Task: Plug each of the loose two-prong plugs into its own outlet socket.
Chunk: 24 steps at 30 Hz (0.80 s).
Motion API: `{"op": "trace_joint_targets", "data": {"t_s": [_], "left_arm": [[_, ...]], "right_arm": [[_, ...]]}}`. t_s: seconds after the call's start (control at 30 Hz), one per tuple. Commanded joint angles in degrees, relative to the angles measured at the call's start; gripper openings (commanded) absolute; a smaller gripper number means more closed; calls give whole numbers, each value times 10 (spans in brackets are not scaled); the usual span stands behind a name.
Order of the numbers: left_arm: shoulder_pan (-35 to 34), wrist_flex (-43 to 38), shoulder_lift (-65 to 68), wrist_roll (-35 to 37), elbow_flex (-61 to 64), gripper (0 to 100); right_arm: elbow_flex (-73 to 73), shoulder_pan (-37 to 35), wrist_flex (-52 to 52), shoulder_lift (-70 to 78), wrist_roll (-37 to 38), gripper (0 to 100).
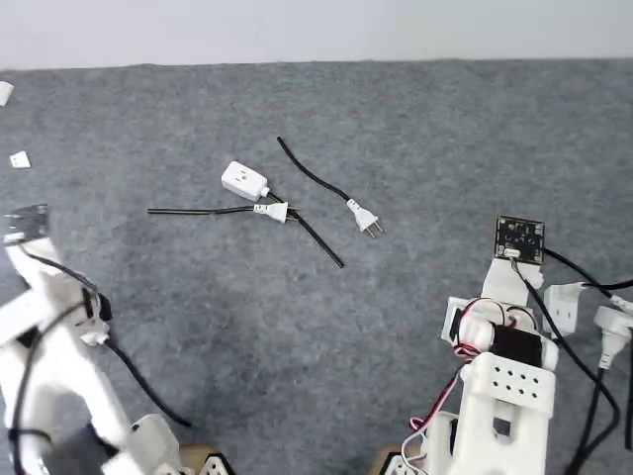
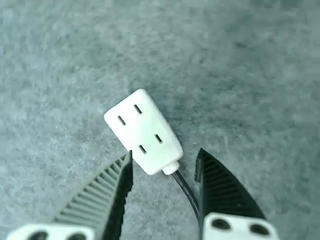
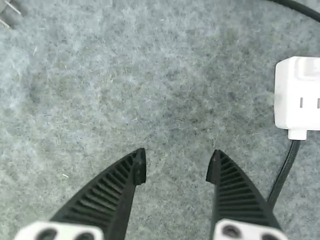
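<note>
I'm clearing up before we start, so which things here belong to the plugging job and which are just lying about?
Job: middle socket, plug beside it, plug farther right, left-side socket, right-side socket.
Lying about: two white scraps, far left.

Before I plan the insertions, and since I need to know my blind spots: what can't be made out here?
1. Right wrist view: the outlet block is cut off by the frame edge, so the rest of its socket face cannot be told.
2. Right wrist view: two prongs show at a corner; their plug body lies outside the frame.
3. High view: the middle outlet socket is too small to show its slots.
</note>
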Motion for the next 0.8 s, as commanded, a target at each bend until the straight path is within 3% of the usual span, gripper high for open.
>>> {"op": "trace_joint_targets", "data": {"t_s": [0.0,0.43,0.77], "left_arm": [[-18,-16,27,46,-46,199],[-13,-44,39,151,-26,202],[-15,-26,193,157,-102,201]], "right_arm": [[-5,-3,-10,-9,6,208],[-5,-1,-10,-10,7,208],[-5,0,-10,-10,7,208]]}}
